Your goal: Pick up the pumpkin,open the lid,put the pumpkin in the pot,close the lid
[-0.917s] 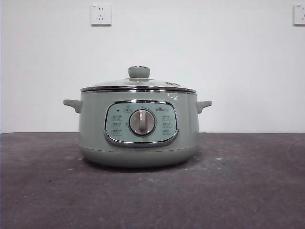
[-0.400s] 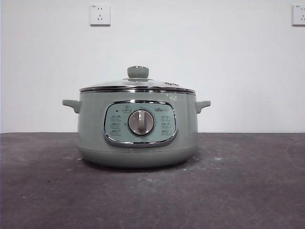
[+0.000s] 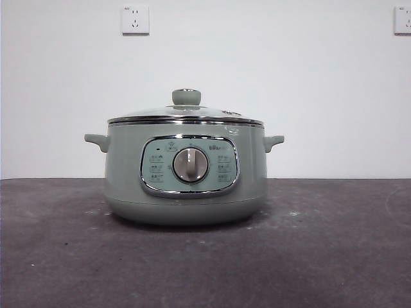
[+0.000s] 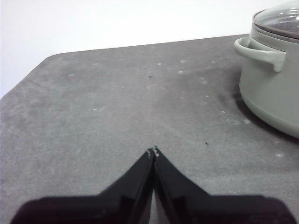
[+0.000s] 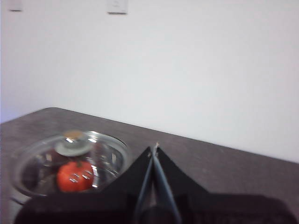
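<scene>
Wrapping up, by the look of it: pumpkin point(image 5: 74, 176) sits inside pot point(image 3: 185, 173), seen through the glass lid point(image 3: 185, 114) in right wrist view, & lid is seated flat on pot rim. All four steps appear done; judgement only.

Left gripper point(image 4: 153, 151): jaws pressed together, empty, low over bare table point(image 4: 93, 107), well apart from pot, whose side handle point(image 4: 259, 50) shows at frame edge. Right gripper point(image 5: 153, 148): jaws pressed together, empty, above and beside lid, not touching it. Neither arm shows in front view.

Next move, est.: nothing left on the objects; arms need only hold clear or retract w/o brushing knob point(image 3: 186, 97) or handles. If lid seating is doubted, check chrome rim level all round: front view shows it even.

Orientation: pumpkin roughly upright, dark stem at its top pointing up toward underside of knob; it's near-round, so no marked long axis, short axis approx. vertical. Image blurred, stem detail uncertain. Pot upright, dial point(image 3: 191, 165) facing front cam, handles to either side.
</scene>
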`<state>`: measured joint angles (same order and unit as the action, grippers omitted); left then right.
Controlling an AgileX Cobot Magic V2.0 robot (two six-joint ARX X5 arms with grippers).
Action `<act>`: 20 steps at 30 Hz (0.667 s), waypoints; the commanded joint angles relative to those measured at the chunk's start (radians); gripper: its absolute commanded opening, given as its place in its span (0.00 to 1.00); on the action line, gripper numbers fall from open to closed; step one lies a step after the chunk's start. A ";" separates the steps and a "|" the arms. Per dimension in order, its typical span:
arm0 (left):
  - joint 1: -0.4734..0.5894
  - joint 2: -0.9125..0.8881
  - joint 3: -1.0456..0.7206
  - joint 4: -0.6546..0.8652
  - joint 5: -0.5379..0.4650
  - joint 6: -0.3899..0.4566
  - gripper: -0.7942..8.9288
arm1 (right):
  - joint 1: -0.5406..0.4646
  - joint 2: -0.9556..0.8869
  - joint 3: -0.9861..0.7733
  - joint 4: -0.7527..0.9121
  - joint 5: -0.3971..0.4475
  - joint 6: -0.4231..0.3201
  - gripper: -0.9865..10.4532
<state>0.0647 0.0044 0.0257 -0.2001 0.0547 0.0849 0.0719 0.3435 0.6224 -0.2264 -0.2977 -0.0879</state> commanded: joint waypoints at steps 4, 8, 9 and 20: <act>0.003 -0.003 -0.016 0.001 -0.001 -0.007 0.08 | 0.001 -0.127 -0.295 0.170 0.109 0.091 0.09; 0.003 -0.003 -0.016 0.001 -0.001 -0.007 0.08 | 0.002 -0.206 -0.423 0.212 0.136 0.090 0.09; 0.003 -0.003 -0.016 0.001 -0.001 -0.007 0.08 | 0.002 -0.226 -0.451 0.212 0.158 0.091 0.09; 0.003 -0.003 -0.016 0.001 -0.001 -0.007 0.08 | 0.002 -0.343 -0.616 0.159 0.202 0.117 0.09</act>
<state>0.0647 0.0044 0.0257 -0.2001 0.0547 0.0849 0.0723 0.0063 0.0147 -0.0708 -0.1005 0.0143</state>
